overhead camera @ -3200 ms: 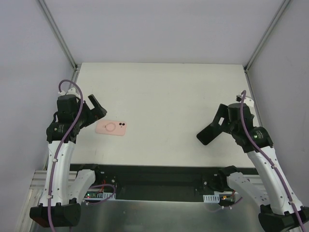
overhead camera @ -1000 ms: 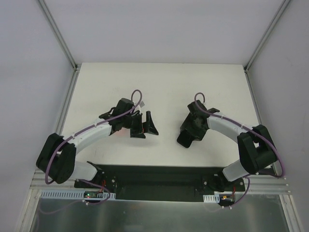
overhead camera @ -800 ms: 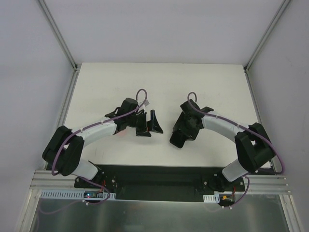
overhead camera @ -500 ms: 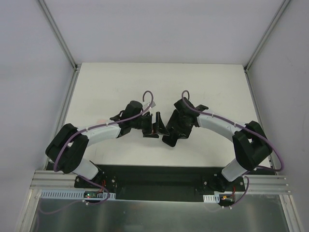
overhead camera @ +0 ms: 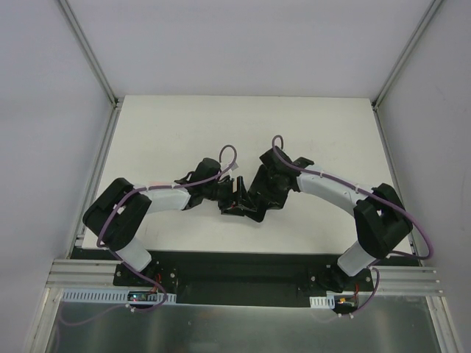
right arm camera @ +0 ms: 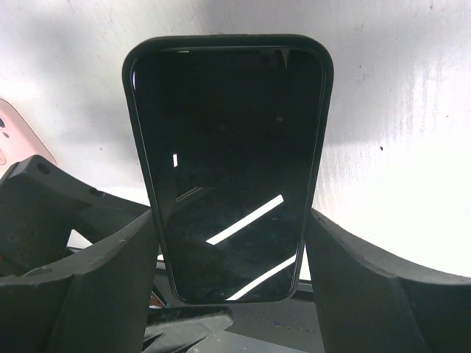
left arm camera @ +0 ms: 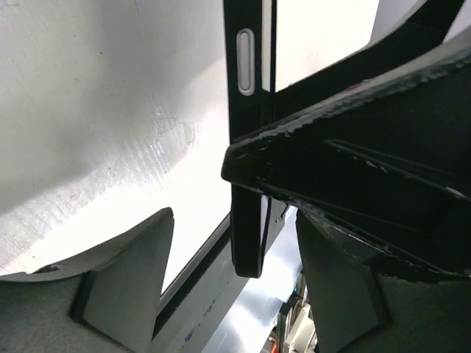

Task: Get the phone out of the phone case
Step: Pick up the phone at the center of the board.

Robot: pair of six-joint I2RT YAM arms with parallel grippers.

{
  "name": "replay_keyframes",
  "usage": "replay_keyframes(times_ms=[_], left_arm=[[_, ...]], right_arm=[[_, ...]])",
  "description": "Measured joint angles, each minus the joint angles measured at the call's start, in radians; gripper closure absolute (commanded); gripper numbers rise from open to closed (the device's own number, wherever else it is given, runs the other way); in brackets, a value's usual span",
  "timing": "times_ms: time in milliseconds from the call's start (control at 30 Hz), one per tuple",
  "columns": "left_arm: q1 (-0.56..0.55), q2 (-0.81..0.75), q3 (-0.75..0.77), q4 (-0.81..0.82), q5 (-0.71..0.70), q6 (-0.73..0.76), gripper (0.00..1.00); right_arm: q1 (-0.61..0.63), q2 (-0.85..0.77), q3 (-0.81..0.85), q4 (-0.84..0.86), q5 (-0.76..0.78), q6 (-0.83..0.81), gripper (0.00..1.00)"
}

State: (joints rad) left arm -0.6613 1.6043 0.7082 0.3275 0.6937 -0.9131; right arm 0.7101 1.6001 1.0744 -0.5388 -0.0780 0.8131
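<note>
Glossy black phone (right arm camera: 228,169), raised, pink phone case (right arm camera: 11,136) lying nearby
</note>
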Motion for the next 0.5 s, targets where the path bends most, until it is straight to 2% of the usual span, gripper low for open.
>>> replay_keyframes(times_ms=[67, 200, 233, 333, 467, 500], left_arm=[[0.000, 0.012, 0.000, 0.008, 0.004, -0.013, 0.45], [0.000, 0.017, 0.000, 0.016, 0.005, -0.027, 0.71], [0.000, 0.017, 0.000, 0.021, 0.006, -0.032, 0.83], [0.000, 0.018, 0.000, 0.042, 0.014, -0.049, 1.00], [0.004, 0.020, 0.000, 0.057, 0.031, -0.073, 1.00], [0.004, 0.020, 0.000, 0.059, 0.033, -0.076, 1.00]], right_arm=[[0.005, 0.000, 0.007, -0.005, 0.011, -0.002, 0.52], [0.019, 0.000, 0.016, -0.012, 0.021, -0.003, 0.50], [0.023, 0.000, 0.017, -0.015, 0.026, -0.004, 0.49], [0.035, 0.000, 0.018, -0.019, 0.039, -0.007, 0.44], [0.034, -0.001, 0.025, -0.021, 0.045, -0.016, 0.03], [0.035, -0.002, 0.030, -0.028, 0.048, -0.019, 0.00]])
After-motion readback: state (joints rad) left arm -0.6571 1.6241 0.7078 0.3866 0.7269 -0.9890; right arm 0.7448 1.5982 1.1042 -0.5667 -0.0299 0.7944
